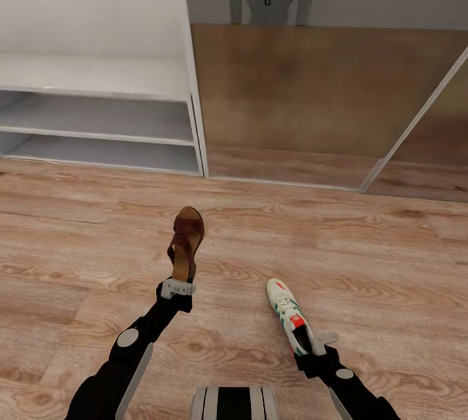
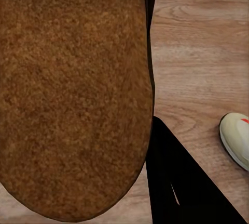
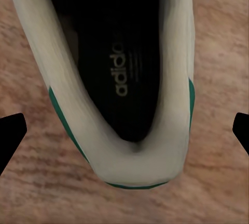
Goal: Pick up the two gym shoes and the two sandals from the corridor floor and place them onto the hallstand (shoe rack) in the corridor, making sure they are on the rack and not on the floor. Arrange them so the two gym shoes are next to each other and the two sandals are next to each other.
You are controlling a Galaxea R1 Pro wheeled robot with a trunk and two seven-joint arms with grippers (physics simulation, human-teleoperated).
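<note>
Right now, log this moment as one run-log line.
left gripper: shut on brown strapped sandal | right gripper: open, at white green-striped gym shoe heel | pale grey-white hallstand: shelves bare

I'm in a home corridor: light wood-plank floor (image 1: 364, 257), a pale white open-shelved shoe rack (image 1: 104, 118), mirrored wardrobe door (image 1: 312, 95) beside the rack.

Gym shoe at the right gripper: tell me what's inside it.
Inside the gym shoe, the right wrist view shows a dark insole with pale "adidas" lettering at the heel. Further toward the toe, the interior is black and cannot be seen.
</note>
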